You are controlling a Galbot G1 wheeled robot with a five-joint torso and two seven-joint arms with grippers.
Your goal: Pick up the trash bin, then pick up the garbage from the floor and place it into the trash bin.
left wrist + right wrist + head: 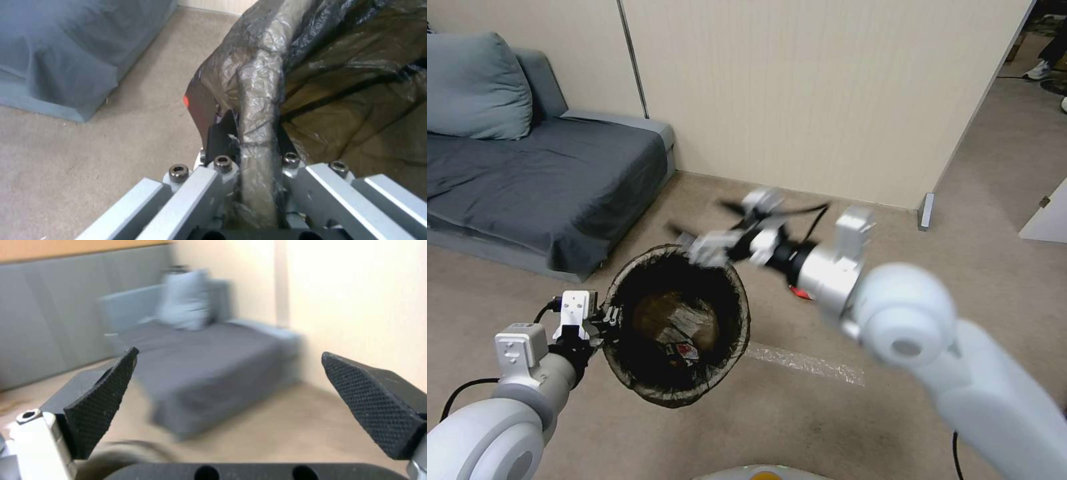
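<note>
Black-lined bin (677, 327) is already off the floor at lower centre of the head view, left hand (602, 319) pinching its rim, with wrappers and a tan bag inside. Right hand (710, 233) hangs just above the bin's far rim, fingers (100, 403) spread and empty. One red scrap (800, 292) lies on the floor right of the bin, so collecting looks unfinished.

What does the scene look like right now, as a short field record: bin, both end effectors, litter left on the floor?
trash bin: held off the floor, tilted, litter inside
left end effector: clamped on the bin's lined rim
right end effector: open, empty, above the bin's far rim
floor litter: red piece beyond the bin, partly hidden by the right arm
sofa: ahead on the left
</note>
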